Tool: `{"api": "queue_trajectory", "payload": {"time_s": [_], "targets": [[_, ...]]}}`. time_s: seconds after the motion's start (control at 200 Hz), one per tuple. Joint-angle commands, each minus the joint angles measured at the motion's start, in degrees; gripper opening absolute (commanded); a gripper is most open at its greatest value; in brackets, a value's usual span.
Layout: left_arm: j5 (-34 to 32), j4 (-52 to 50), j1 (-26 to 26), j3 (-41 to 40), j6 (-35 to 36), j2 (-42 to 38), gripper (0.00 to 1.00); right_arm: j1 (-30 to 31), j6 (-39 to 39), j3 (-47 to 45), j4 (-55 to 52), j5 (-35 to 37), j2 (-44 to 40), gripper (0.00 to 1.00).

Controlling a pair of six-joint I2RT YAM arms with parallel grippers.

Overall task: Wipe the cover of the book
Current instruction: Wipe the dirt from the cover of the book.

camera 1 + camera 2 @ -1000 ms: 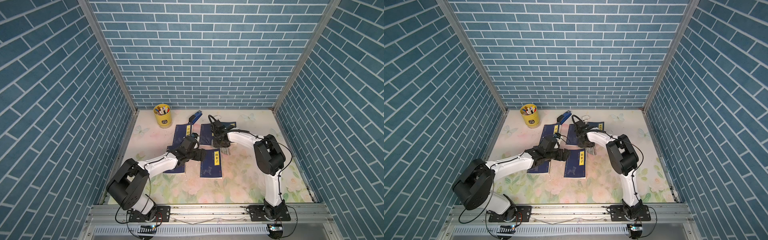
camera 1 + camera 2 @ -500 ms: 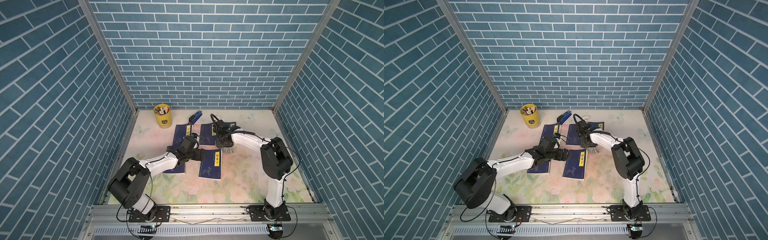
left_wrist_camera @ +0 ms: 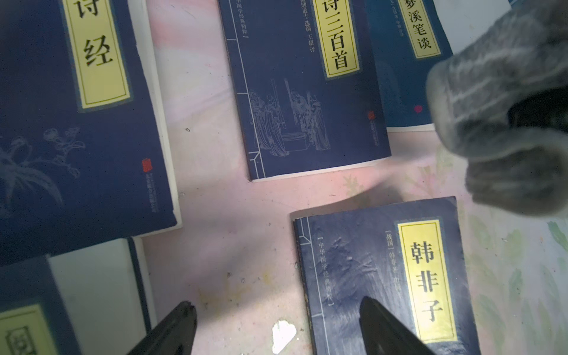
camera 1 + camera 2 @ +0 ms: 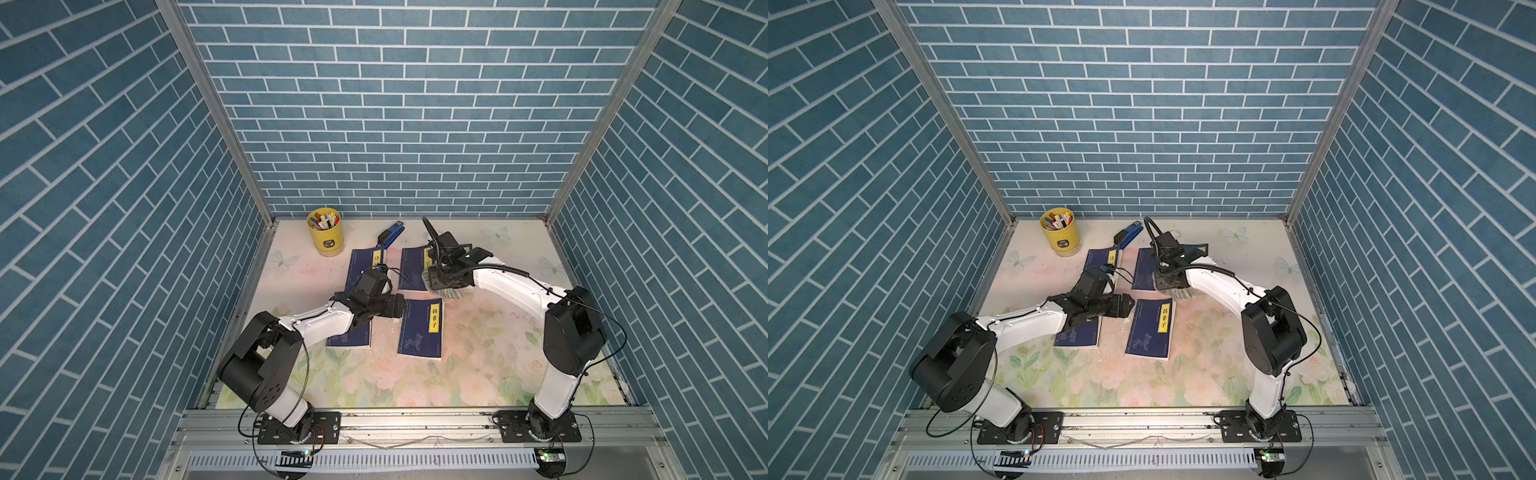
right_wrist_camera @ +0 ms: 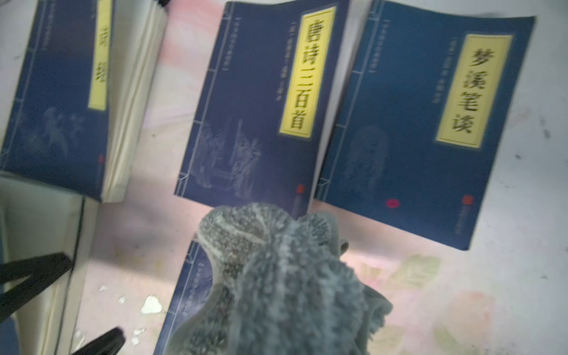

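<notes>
From my station I see the book point(image 4: 421, 330), dark blue with a yellow title strip, lying flat and closed near the middle of the worktop point(image 4: 478, 374), a little toward the front edge; in the left wrist view its cover looks scuffed and streaked; the right gripper point(image 4: 444, 281) has its claw clamped tight on a bunched grey cloth point(image 5: 276, 276), which hides the fingers completely from the right wrist camera; the cloth hangs at the book's far right corner, and I cannot tell whether it touches the cover; the left gripper point(image 3: 276, 303) stands wide apart and holds nothing; one of its fingers point(image 3: 384, 329) is over the spine side of the book's cover, the other over bare worktop just beside it, and I cannot tell whether either rests on anything.

Behind the book, toward the back edge, three more blue volumes lie flat: a thick one point(image 3: 76, 123) on the left, a thinner one point(image 3: 307, 92) in the middle, and a third point(image 5: 430, 123) touching the middle one's right side; a fourth volume point(image 4: 349, 336) lies left of the book, partly under the left arm; a yellow pen cup point(image 4: 325, 230) stands near the back left corner; a blue stapler point(image 4: 390, 235) lies by the back edge; white crumbs point(image 3: 282, 335) dot the worktop beside the book.
</notes>
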Motion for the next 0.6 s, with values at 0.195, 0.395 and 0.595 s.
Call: {"api": "queue_trajectory", "payload": {"time_s": [0.195,0.395,0.595], "targets": [[0.0,-0.1,0.6,-0.9,0.4,-3.7,0.88,2.2,1.4,-2.8,5.5,-9.0,3.4,0.07],[-0.2,-0.2,1.1,-1.8,0.6,-5.4,0.88,1.5,2.8,-6.6,5.7,-6.7,6.0,0.07],[-0.1,0.0,2.0,-2.1,0.7,-6.0,0.88,1.2,3.1,-11.6,6.5,-7.4,5.2,0.07]]}}
